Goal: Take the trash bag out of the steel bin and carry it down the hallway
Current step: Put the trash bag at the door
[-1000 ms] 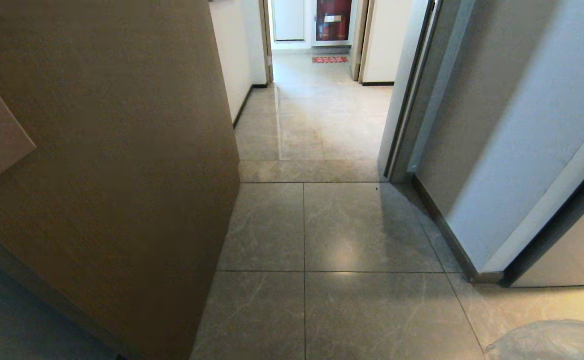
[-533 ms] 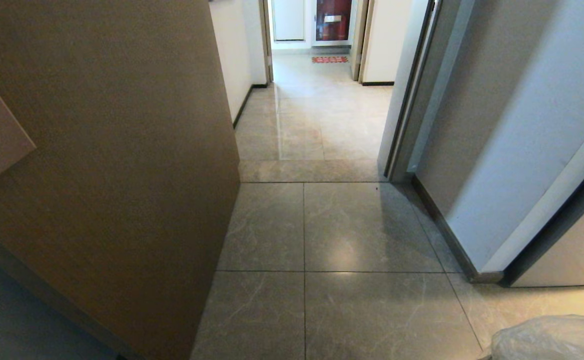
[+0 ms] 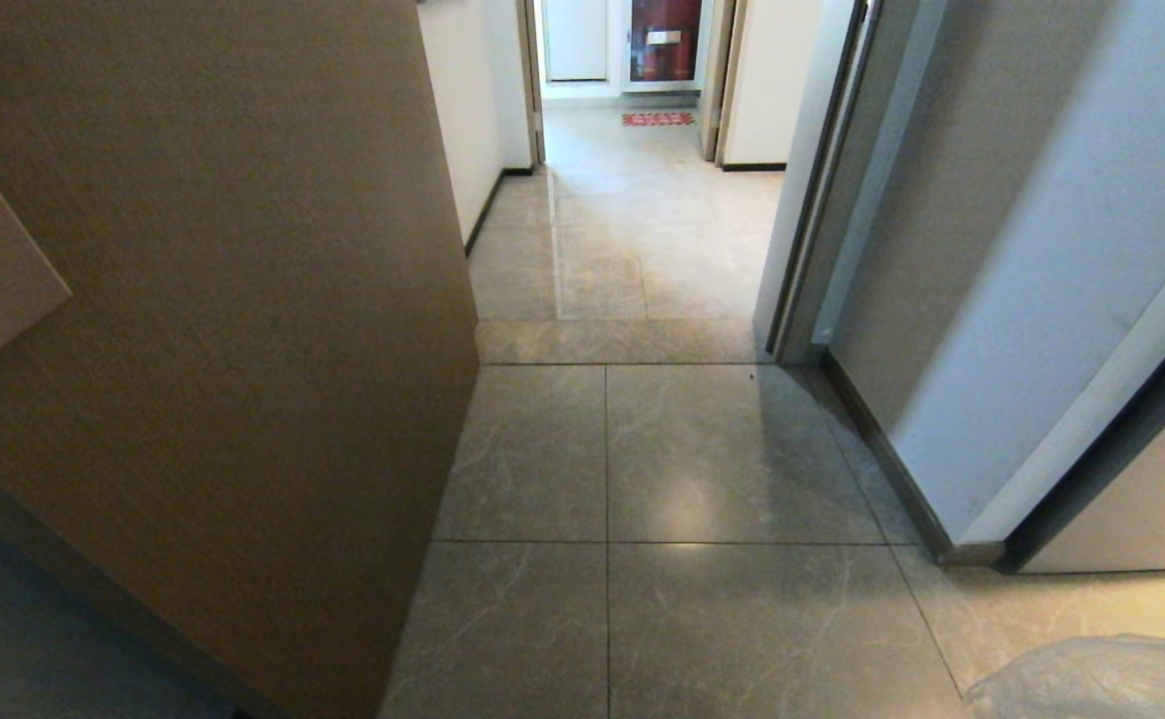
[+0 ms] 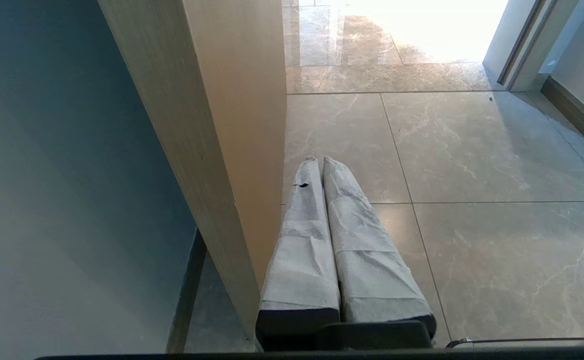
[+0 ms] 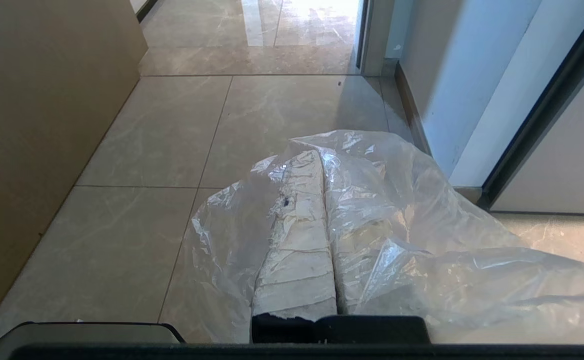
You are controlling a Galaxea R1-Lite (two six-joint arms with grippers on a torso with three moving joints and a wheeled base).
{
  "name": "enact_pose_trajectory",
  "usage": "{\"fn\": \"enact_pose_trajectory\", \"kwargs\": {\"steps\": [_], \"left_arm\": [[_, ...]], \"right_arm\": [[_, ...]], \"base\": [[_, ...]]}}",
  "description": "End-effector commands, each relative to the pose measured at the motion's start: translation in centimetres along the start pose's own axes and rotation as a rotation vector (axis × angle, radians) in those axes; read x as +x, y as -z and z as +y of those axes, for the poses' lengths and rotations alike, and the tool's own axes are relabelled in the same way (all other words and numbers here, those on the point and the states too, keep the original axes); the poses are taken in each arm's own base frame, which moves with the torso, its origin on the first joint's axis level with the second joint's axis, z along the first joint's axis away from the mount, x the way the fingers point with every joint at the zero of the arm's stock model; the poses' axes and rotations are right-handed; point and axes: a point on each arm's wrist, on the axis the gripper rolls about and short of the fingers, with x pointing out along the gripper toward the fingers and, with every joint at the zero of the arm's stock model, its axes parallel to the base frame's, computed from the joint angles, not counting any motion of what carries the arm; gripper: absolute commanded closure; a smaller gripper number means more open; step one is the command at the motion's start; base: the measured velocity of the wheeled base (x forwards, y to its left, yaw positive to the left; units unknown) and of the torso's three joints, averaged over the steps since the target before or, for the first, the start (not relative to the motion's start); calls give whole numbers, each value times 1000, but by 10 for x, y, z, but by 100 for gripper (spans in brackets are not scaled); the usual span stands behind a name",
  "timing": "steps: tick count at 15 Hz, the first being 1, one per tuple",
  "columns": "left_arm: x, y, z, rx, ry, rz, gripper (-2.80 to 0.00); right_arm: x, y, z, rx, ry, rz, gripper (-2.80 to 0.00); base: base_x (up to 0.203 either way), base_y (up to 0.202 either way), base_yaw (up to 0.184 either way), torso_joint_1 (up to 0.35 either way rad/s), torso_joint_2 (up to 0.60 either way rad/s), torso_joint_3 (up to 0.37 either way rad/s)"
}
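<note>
The trash bag [image 5: 412,210], thin crinkled clear plastic, is draped over my right gripper [image 5: 322,155]. Its film runs in between the two taped fingers, which are shut on it. In the head view only the bag's top [image 3: 1101,679] shows, at the lower right corner above the floor. My left gripper [image 4: 320,160] is shut with nothing in it and hangs low beside a wooden panel [image 4: 221,125]. The hallway [image 3: 642,230] of grey-beige tiles runs straight ahead. The steel bin is out of view.
A tall brown wooden panel [image 3: 193,300] closes in the left side. On the right stand a pale wall with a dark skirting [image 3: 991,300] and a door frame [image 3: 812,200]. A red mat [image 3: 658,119] lies at the far end, between brown door frames.
The bag's top in the head view's corner swelled up a little, then sank back. The hallway, the walls and both arms look the same.
</note>
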Motion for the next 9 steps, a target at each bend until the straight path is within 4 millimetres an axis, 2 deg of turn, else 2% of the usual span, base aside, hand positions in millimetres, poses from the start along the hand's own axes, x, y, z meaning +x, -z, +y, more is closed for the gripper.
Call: {"fn": "enact_pose_trajectory", "kwargs": {"steps": [1, 9], "left_arm": [[1, 3, 0, 1, -2, 8, 0], [1, 3, 0, 7, -2, 8, 0]], "right_arm": [[0, 0, 0, 0, -1, 0, 0], [0, 0, 0, 0, 0, 0, 0]], "base": [[0, 0, 0, 0, 0, 0], [0, 0, 0, 0, 0, 0]]}}
